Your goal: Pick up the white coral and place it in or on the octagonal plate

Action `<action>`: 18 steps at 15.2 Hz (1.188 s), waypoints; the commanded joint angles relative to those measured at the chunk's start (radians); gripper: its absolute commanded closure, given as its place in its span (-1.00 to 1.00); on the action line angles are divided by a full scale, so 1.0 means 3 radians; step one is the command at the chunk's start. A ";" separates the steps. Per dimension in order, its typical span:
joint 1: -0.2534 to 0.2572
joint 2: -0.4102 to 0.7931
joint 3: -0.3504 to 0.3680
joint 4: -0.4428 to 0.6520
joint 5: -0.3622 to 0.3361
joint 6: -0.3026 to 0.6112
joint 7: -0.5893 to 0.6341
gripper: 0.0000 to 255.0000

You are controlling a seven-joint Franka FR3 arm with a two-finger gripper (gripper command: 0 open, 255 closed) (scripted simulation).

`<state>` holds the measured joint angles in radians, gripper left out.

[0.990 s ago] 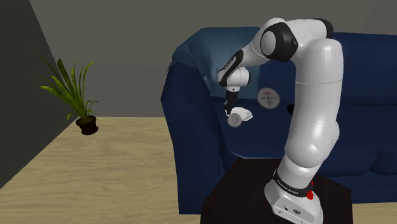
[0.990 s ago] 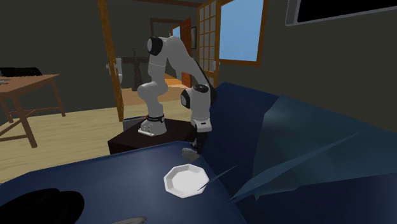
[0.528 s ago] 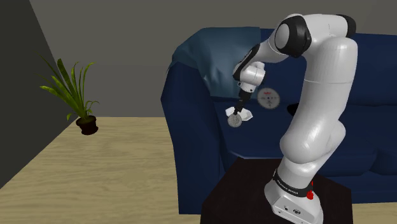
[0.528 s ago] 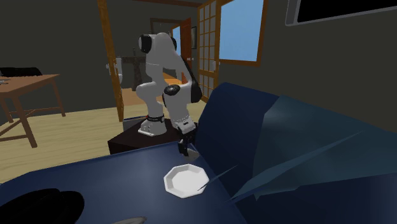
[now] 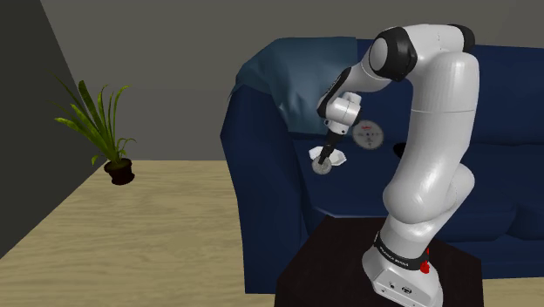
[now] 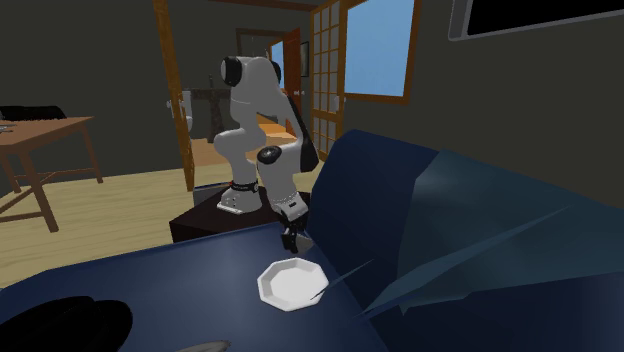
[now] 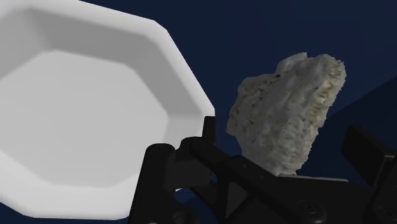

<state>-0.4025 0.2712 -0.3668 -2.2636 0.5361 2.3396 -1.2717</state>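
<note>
The white octagonal plate (image 7: 83, 108) lies on the dark blue sofa seat, also in the second exterior view (image 6: 290, 282) and the shoulder view (image 5: 339, 159). The coral (image 7: 289, 114), a rough grey-white lump, stands just outside the plate's rim over the blue seat. It sits between the spread black fingers (image 7: 172, 168) of my gripper (image 7: 280, 149), which stands open; I cannot tell whether a finger touches it. My gripper (image 6: 291, 240) points down just behind the plate's far edge in the second exterior view, and at its near edge in the shoulder view (image 5: 326, 159).
A lighter blue blanket (image 5: 292, 83) drapes the sofa's (image 5: 261, 218) backrest and arm. A round white dial-like disc (image 5: 369, 137) lies further along the seat. The dark stand (image 5: 340, 270) abuts the sofa. A potted plant (image 5: 109, 131) and a wooden table (image 6: 40, 140) stand far off.
The gripper moved down and towards the second exterior view's left, close to the plate's far edge. Its fingers have now come down around the coral.
</note>
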 commanded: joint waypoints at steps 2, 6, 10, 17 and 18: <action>0.0000 0.0012 0.0007 -0.0005 0.0015 0.0016 -0.0010 -1.00; 0.0000 0.0012 0.0007 -0.0005 0.0015 0.0016 -0.0009 -1.00; 0.0000 0.0013 0.0007 -0.0003 0.0014 0.0015 -0.0009 1.00; 0.0008 -0.0028 -0.0006 -0.0006 -0.0019 -0.0013 0.0021 1.00; 0.0016 -0.0067 -0.0018 -0.0006 -0.0053 -0.0043 0.0051 1.00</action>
<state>-0.3991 0.2558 -0.3701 -2.2712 0.5272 2.3356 -1.2636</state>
